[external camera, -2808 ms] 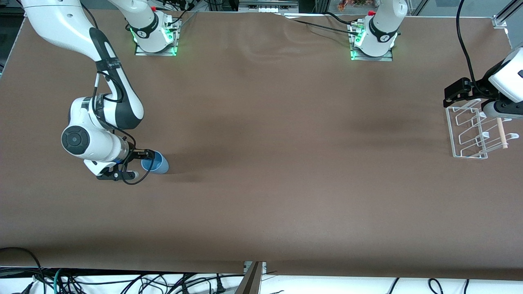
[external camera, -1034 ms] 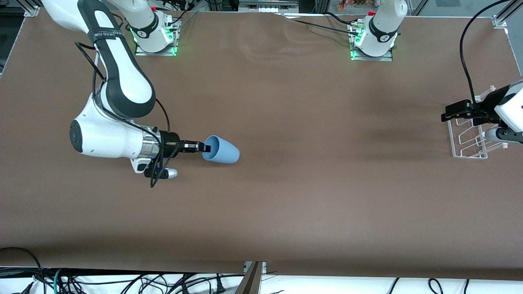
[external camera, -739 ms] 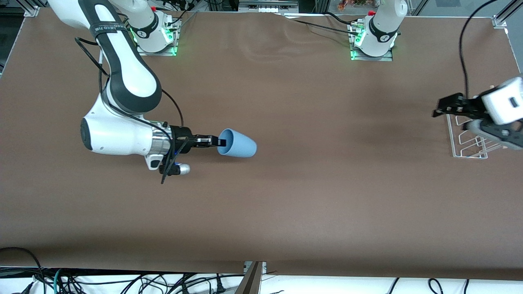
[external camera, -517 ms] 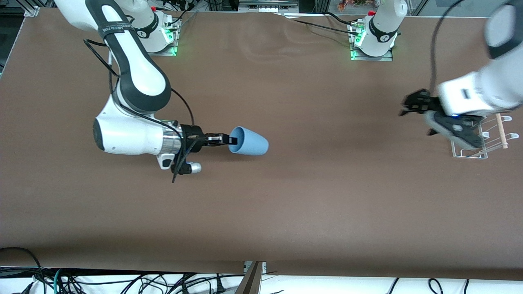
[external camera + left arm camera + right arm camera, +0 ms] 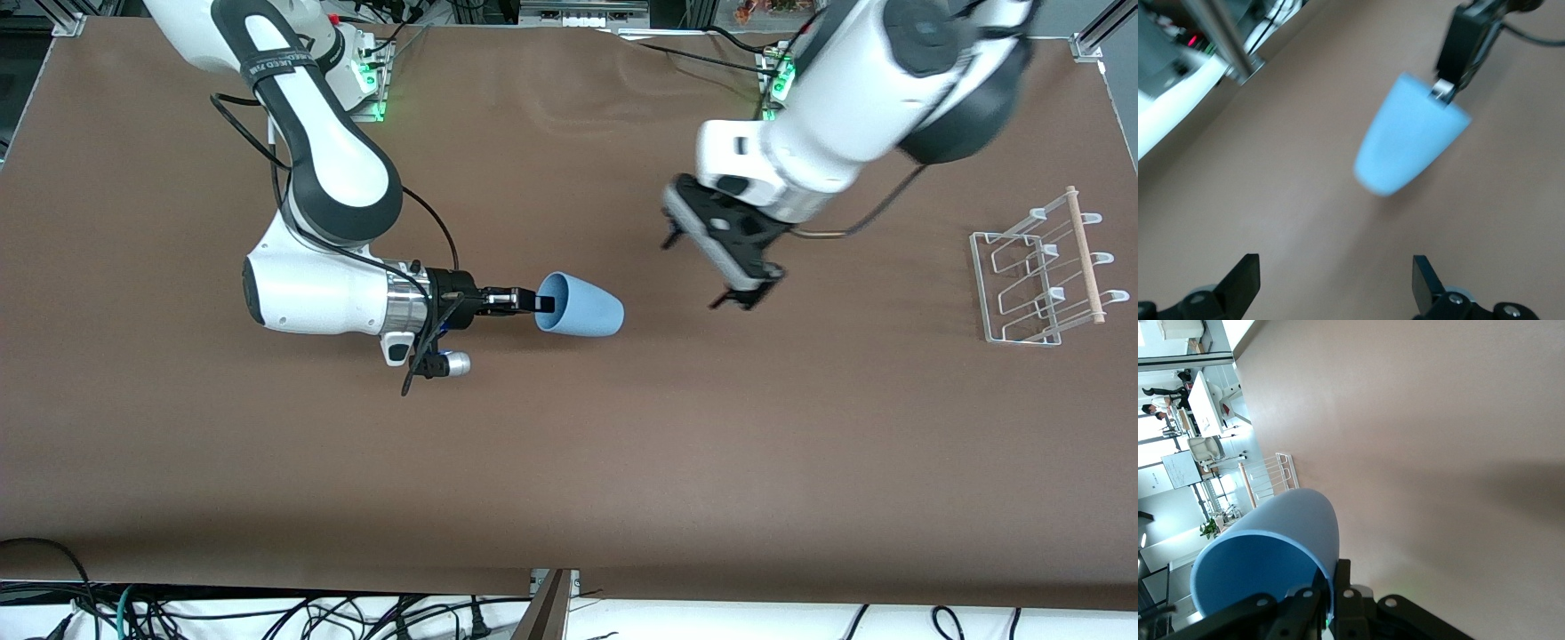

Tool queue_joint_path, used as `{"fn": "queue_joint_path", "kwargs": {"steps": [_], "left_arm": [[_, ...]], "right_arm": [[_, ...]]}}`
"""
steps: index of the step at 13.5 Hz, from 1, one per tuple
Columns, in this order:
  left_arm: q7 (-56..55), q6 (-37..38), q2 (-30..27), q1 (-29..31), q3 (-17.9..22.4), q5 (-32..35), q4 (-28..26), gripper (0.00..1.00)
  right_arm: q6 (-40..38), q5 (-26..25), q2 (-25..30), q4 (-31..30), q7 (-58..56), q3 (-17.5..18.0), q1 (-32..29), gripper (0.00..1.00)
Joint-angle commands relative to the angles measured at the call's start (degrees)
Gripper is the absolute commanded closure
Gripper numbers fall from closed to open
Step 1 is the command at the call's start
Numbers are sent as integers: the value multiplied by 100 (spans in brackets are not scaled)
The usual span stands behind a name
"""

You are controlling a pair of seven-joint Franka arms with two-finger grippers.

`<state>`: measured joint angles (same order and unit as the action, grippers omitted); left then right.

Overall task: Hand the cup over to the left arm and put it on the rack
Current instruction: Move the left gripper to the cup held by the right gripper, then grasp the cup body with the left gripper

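Front view: cup (image 5: 579, 306) held out sideways over the middle of the table (image 5: 569, 444), between the two grippers.

The right gripper (image 5: 534, 304) is clamped tight on the cup's rim, one finger inside the mouth, the base aimed at the left arm (image 5: 853, 98). Near that base, apart from it, the left gripper (image 5: 718, 267) hangs with jaws spread wide and empty. The rack (image 5: 1040, 280) stands at the left arm's end of the table.
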<state>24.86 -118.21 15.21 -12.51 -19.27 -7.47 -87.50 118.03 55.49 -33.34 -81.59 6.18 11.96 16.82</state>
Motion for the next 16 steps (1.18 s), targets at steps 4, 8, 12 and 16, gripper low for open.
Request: {"fn": "queue_joint_path", "kwargs": {"steps": [4,8,12,16], "left_arm": [[956,-1061,297,-577,81,867,-249,0],[1082,-1652,438,-674,81,1141,-549,0],[1082,-1748,561,-709,72,1160,-532,0],[1073,-1969,729,-771,72,1160,-505,27]], "right_arm": [[-70,128,-32,169,15,61,67,100],[-131,128,65,178,278,184,23,100],[-473,128,82,424,471,176,6,100],[-544,137,82,442,480,184,5,100]]}}
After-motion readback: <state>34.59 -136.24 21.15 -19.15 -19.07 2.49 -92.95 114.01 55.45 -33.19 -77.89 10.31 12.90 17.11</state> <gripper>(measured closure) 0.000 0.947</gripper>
